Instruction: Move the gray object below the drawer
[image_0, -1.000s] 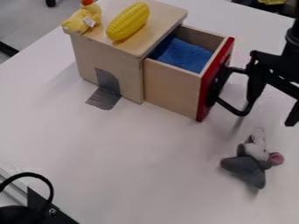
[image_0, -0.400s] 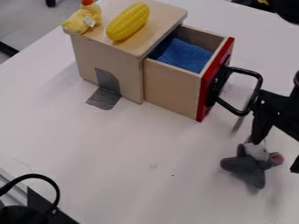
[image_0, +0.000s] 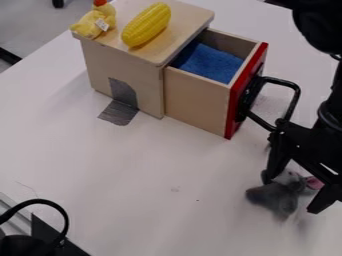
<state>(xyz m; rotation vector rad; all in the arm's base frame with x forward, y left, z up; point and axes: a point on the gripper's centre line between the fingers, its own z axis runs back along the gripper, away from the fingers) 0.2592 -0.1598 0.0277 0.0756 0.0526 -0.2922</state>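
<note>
White counter (image_0: 133, 185) runs out around the wooden box (image_0: 123, 67), with gray floor (image_0: 30, 25) past its far edge. The gray plush mouse (image_0: 272, 196) lies on the counter, on the drawer side of the box and nearer the camera. The black gripper (image_0: 292, 193) hangs right over it, jaws spread apart, 1 tip to each side of the toy; whether either touches it, I cannot tell.

The step in hand looks like the grasp. To do it well, lower the open jaws until the tips flank the soft body, clear of the counter, then close gently, as plush should squash and hold. Pinching only an ear (image_0: 314, 183) would likely let it swing or slip. The black handle (image_0: 292, 100) sticks out from the box's drawer close to the arm, so lift straight up before heading for the spot below the drawer (image_0: 195, 102), lest the arm snag it and shove the drawer.

Counted: 1 mouse, 1 box, 1 drawer pulled out of it, 1 red front (image_0: 235, 107), 1 handle, 1 blue cloth (image_0: 208, 62) inside the drawer, and 2 yellow toys atop the box: 1 corn cob (image_0: 147, 25) and 1 duck (image_0: 92, 24).
</note>
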